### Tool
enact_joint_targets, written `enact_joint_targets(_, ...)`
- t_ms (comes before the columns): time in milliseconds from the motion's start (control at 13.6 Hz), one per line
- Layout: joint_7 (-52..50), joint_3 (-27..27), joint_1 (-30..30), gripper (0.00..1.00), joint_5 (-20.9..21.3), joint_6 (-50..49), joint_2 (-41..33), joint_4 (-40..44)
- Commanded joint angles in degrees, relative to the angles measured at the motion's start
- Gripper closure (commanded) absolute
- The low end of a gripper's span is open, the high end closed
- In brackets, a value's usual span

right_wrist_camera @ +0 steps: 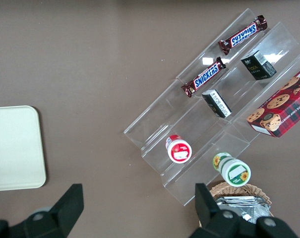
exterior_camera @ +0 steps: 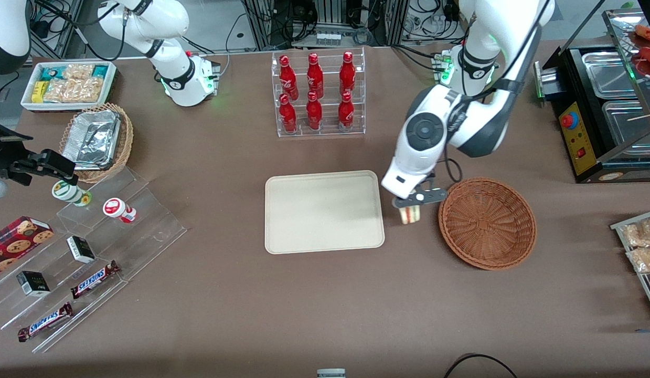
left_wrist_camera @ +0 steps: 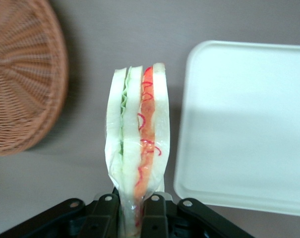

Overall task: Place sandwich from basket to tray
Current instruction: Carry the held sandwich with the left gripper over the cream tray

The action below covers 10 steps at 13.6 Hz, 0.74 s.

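Gripper [exterior_camera: 410, 203] clamps sandwich [exterior_camera: 410, 213] between basket [exterior_camera: 487, 223] and tray [exterior_camera: 324, 211]

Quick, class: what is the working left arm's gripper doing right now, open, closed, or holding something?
Left gripper: closed on the triangular white-bread sandwich, between the cream rectangular plastic tray and the reddish-brown woven wicker basket.

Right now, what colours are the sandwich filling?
Green and red-orange layers between white bread on the sandwich, pinched in the hand; wrist view shows it best.

End effector [exterior_camera: 412, 203] w/ sandwich [exterior_camera: 410, 213] – above table btwn tray [exterior_camera: 323, 211] & basket [exterior_camera: 487, 222].
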Motion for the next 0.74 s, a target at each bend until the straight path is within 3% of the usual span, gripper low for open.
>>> enact_joint_targets(0, 0.11, 0.89, -5.10, 1.00, -0.54, -1.98, 8.76, 11.07)
enact_joint_targets(294, -3.57, 0.89, -9.68, 1.00, -3.52, -2.87, 17.99, 22.68)
enact_joint_targets(662, -9.38, 0.98, -13.20, 1.00, -3.18, -2.87, 27.50, 34.21)
